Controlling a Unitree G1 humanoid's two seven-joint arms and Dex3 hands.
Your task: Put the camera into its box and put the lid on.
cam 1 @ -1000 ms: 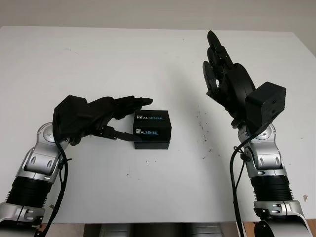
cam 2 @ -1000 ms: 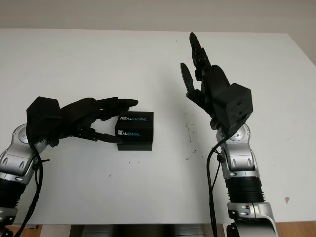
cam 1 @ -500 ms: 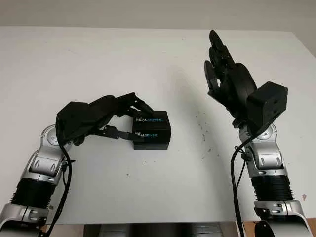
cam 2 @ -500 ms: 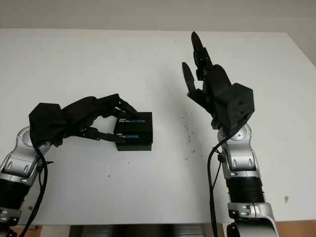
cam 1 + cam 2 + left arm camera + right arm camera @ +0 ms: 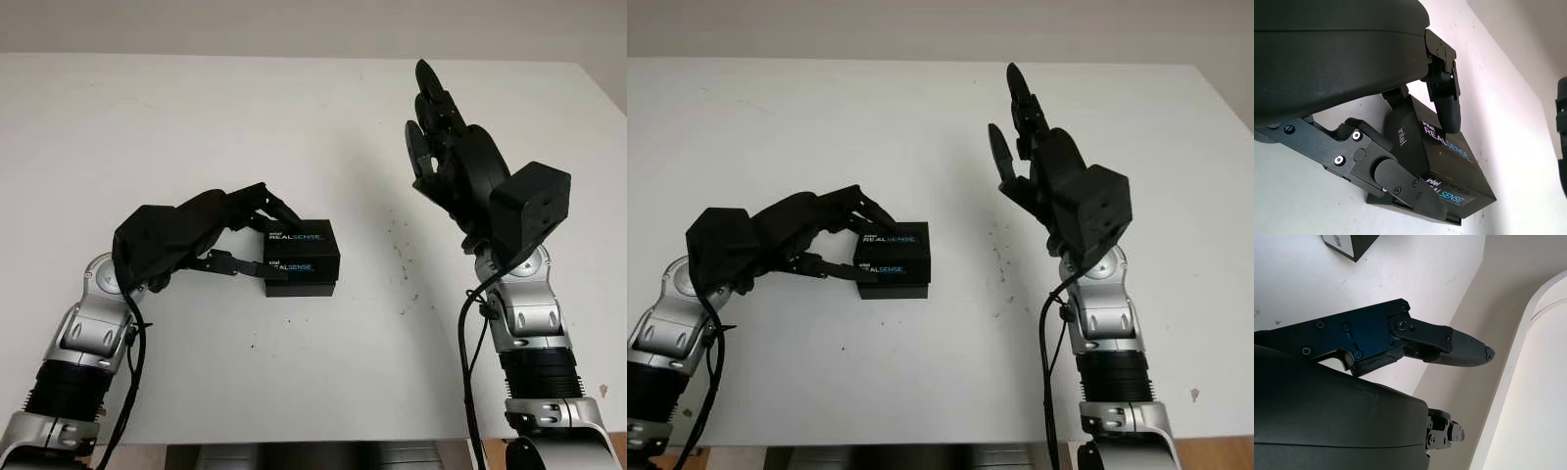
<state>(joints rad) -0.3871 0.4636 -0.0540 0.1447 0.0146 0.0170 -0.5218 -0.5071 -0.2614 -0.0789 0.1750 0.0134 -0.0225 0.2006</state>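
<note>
Left hand (image 5: 211, 235) grips box lid (image 5: 303, 247); camera hidden inside

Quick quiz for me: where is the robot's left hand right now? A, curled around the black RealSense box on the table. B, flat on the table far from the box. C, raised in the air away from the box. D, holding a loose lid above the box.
A: the left hand has fingers on the top and near side of the black RealSense box, which sits on the white table; the right hand is raised, open.
</note>
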